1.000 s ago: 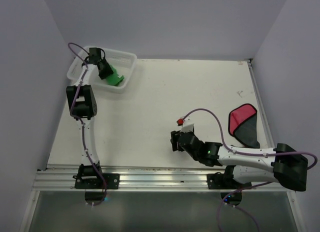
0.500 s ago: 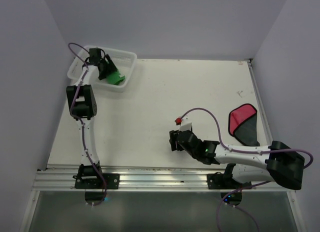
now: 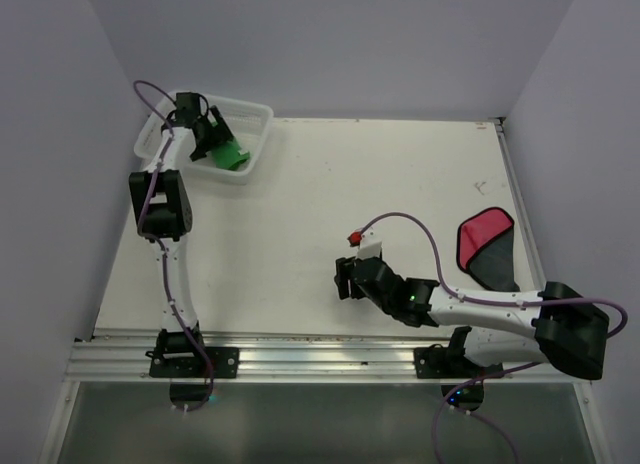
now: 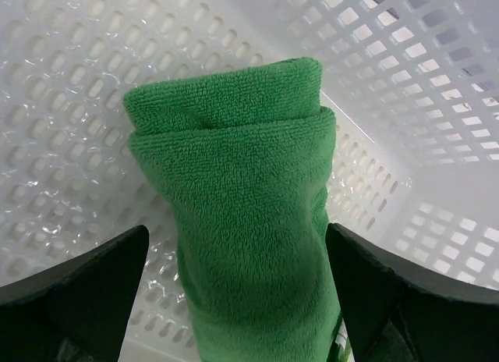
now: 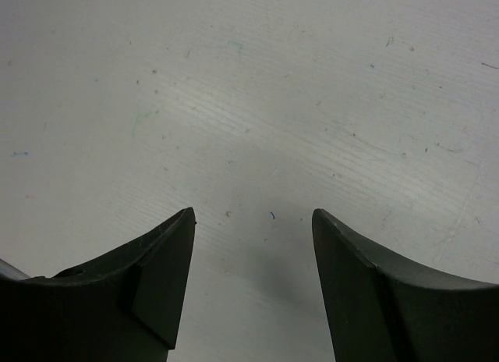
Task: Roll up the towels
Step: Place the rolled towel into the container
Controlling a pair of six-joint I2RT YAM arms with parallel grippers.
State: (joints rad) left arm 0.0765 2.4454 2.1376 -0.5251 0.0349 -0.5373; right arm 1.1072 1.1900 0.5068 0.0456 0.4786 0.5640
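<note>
White, perhaps plastic, basket (image 3: 251,106) on table (image 3: 300,204).

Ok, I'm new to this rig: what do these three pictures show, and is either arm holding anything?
Two robot arms are bolted at the near edge of a white table, each ending in a two-finger gripper. The wide picture comes from a fixed camera above and behind them. The other two come from a camera on each wrist, so the dark shapes at the bottom are that arm's own fingers. The left gripper is over a white mesh basket, jaws open either side of a rolled green towel lying in it. The right gripper is open over bare table, holding nothing. A red towel, grey underneath, lies partly folded at the table's right.
</note>
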